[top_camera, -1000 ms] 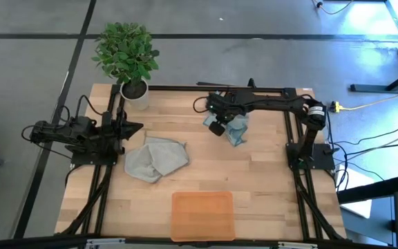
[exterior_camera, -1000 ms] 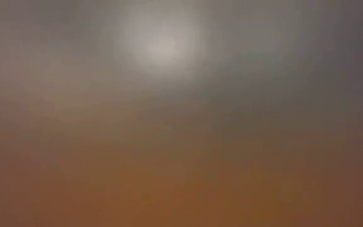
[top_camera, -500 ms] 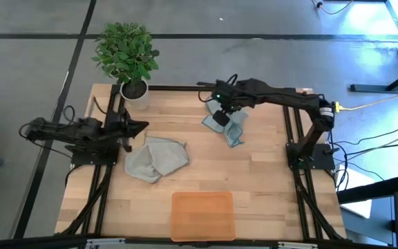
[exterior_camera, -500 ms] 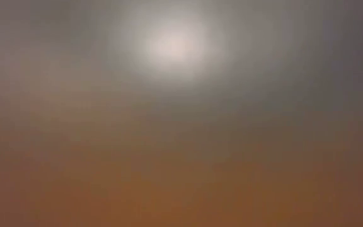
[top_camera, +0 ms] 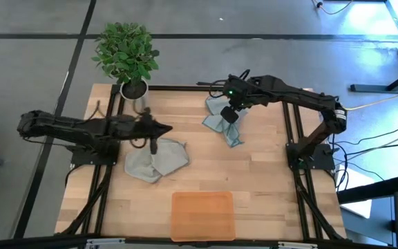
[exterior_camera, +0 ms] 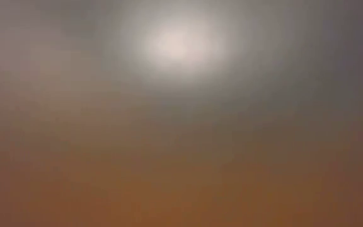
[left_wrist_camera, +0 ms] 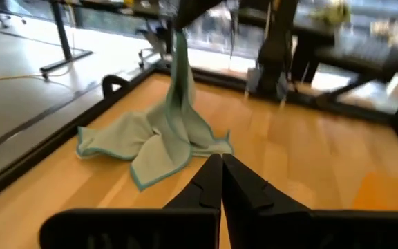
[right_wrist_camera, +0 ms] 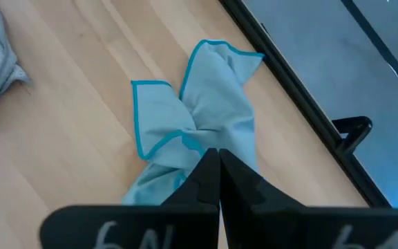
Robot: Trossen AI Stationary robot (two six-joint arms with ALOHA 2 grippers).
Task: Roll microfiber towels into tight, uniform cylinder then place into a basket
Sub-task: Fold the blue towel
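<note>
The pale blue-teal towel (top_camera: 221, 124) lies crumpled at the table's far middle, its lower folds on the wood (left_wrist_camera: 150, 142) and one part drawn up. My right gripper (top_camera: 231, 115) is shut on that raised part (right_wrist_camera: 206, 142). The light grey towel (top_camera: 154, 160) lies crumpled at the table's left middle. My left gripper (top_camera: 153, 144) is shut and stands over the grey towel's far edge, pointing toward the blue towel (left_wrist_camera: 178, 104). The orange-tan basket (top_camera: 202, 215) sits at the near edge. My right gripper pinches a bunched fold near the blue towel's middle (right_wrist_camera: 200, 138) between its two fingers, from above. Several layers gather at the fingers. The towel hangs from them in a narrow strand (left_wrist_camera: 179, 62), its spread corners on the table. My left gripper does not touch the grey towel.
A potted plant (top_camera: 126, 52) in a white pot (top_camera: 136, 93) stands at the far left corner. A black frame rail (top_camera: 185, 88) runs along the table's far edge. Bare wood lies between the two towels and the basket. The low view shows only blur.
My left gripper has reached toward the table's right edge, out over the grey towel's far edge. My right gripper has gone up and toward the far right, drawing the blue towel's middle up while its corners stay on the table.
</note>
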